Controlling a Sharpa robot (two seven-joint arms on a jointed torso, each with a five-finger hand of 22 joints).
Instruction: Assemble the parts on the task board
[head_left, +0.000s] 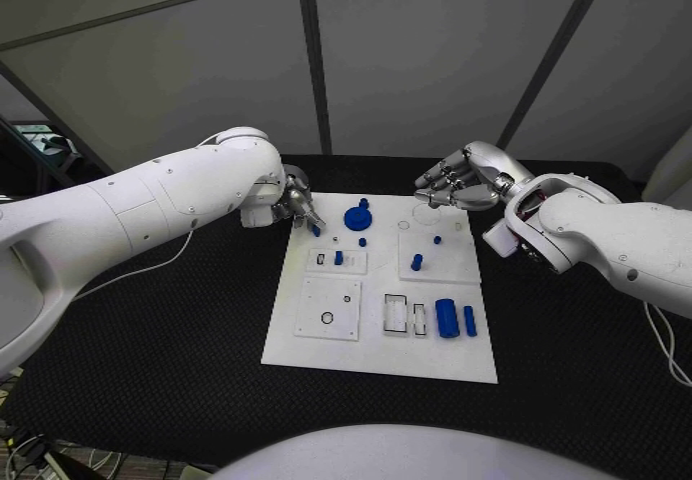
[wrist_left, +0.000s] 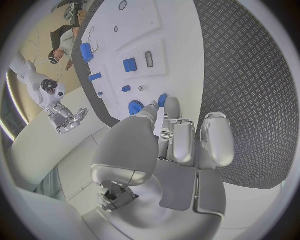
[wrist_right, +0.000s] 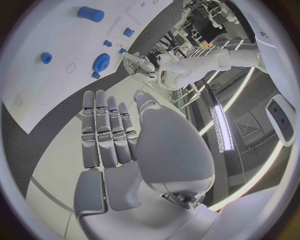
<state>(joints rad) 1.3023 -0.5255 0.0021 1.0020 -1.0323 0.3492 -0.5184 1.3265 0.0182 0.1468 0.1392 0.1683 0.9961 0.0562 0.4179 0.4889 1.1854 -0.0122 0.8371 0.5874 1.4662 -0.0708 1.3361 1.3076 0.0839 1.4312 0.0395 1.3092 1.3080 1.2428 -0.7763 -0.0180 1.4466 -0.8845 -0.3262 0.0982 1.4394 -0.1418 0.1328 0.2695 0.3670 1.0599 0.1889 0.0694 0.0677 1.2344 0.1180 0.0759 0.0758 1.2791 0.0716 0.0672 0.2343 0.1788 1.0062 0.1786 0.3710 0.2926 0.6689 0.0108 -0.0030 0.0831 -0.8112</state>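
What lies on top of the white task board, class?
On the task board lie blue parts: a gear, a fat cylinder and small pegs. The left hand covers the board's far left corner.

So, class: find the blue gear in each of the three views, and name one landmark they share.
Head view: blue gear near the task board's far edge.
Left wrist view: just past the left hand's fingertips, gear.
Right wrist view: gear beyond the right hand.
Shared landmark: the large blue cylinder.
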